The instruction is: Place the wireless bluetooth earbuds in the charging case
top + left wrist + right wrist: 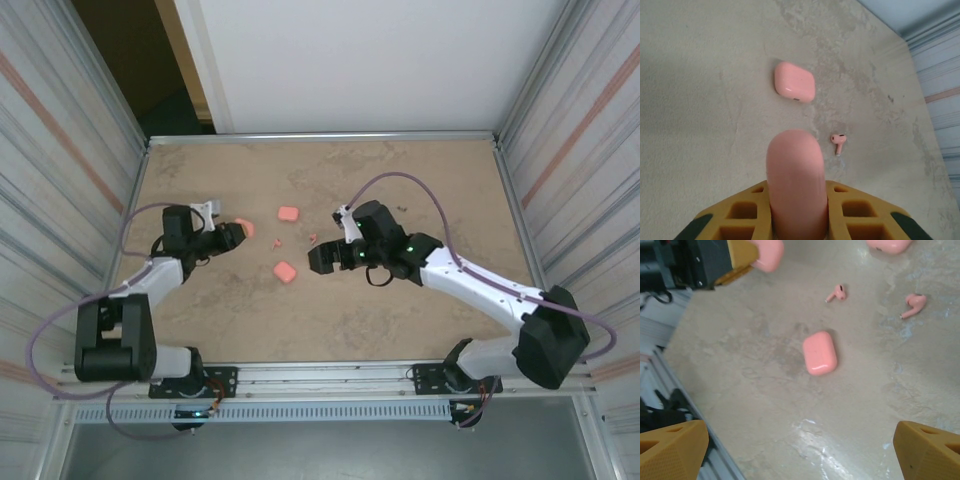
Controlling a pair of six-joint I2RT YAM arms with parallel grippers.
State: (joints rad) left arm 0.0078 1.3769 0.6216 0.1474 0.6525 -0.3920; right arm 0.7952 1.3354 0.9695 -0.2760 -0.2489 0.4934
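Note:
My left gripper (796,187) is shut on a pink charging case (792,155), which sticks out between the yellow fingers (740,215) above the table. A second shut pink case (794,81) lies ahead of it, with one salmon-pink earbud (838,141) to its right. In the top view the left gripper (232,236) and its held case (247,229) are at the left. My right gripper (797,432) is open and empty above the table, just short of a third shut case (820,352). Two earbuds (836,293) (914,304) lie beyond that case.
From above, the two loose cases (288,213) (285,272) lie mid-table between the arms, with earbuds (276,242) (313,238) between them. The right gripper (322,258) hovers beside the nearer case. Metal rails (320,137) and corrugated walls bound the tan tabletop.

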